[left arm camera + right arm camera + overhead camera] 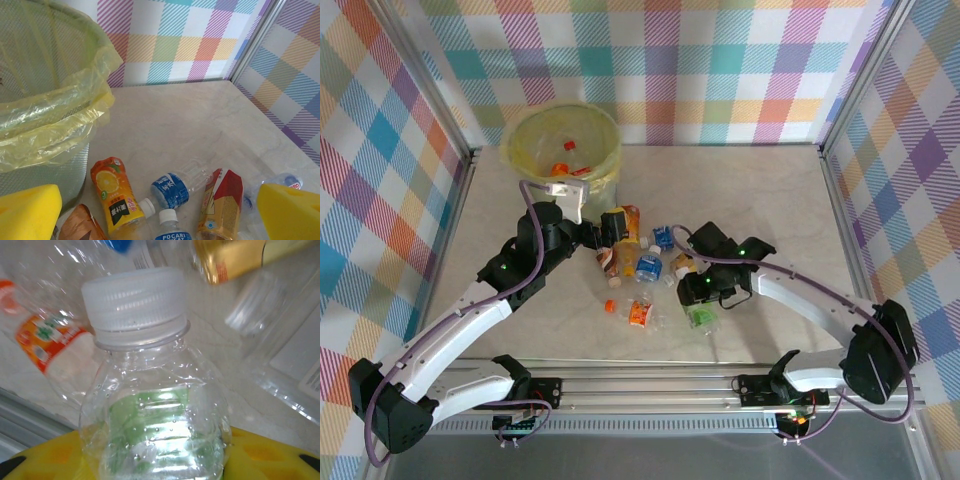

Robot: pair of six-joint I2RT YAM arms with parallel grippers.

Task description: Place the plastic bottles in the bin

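Note:
The bin [563, 150] stands at the back left, a grey wire-mesh basket with a yellow bag over its rim [50, 112]; bottles with orange caps lie inside. Several plastic bottles [645, 262] lie scattered mid-table. My left gripper [617, 226] hangs open just right of the bin, its yellow pads [290, 210] wide apart above an orange juice bottle [112, 192], a blue-label bottle [175, 189] and a red-and-gold one [222, 205]. My right gripper [701, 303] is shut on a clear bottle [150, 390] with a white cap and green label [701, 316], low over the table.
A crushed bottle with an orange-red label [50, 345] lies left of the held one, and a gold-label bottle [230, 257] lies beyond it. An orange cap [611, 306] and an orange-label bottle [640, 314] rest near the front. Checked walls and metal posts [830, 150] enclose the table.

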